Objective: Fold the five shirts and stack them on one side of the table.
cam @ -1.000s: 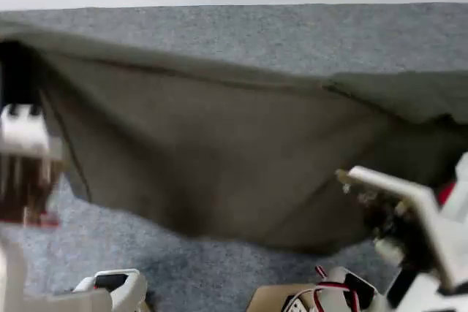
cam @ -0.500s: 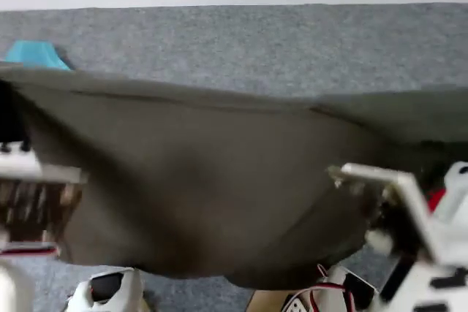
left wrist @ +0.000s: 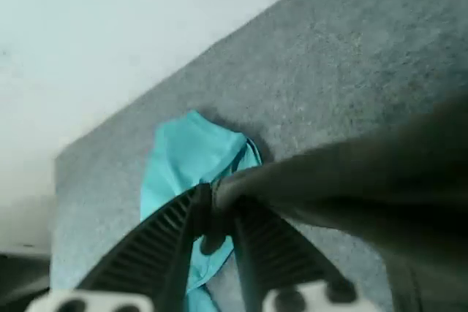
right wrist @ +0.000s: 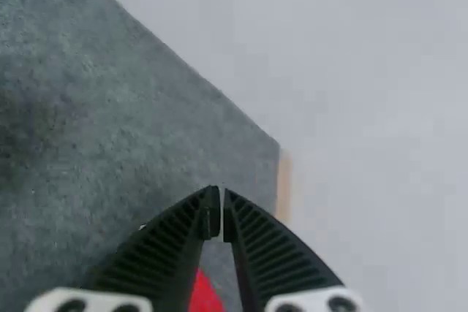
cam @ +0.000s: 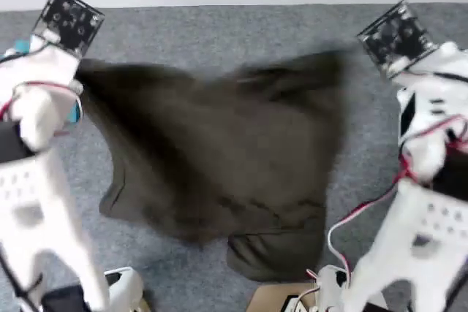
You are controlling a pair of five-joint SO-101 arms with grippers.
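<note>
Left gripper (left wrist: 213,199): clamped on dark shirt (left wrist: 351,180) edge, teal shirt (left wrist: 183,158) beyond.
Right gripper (right wrist: 220,199): closed, empty.
High view: dark shirt lies mid-frame.

Dark olive-brown shirt (cam: 219,158) — plain, it seems; turquoise shirt (left wrist: 183,158); speckled grey table (cam: 219,34).

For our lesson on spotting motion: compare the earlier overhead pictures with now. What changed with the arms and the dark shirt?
Both arms swung from the near edge toward the table's far side, carrying the dark shirt from stretched up to dropping onto it. The left gripper keeps pinching its corner; the right gripper is shut with no cloth in it. The turquoise shirt stayed put.
</note>
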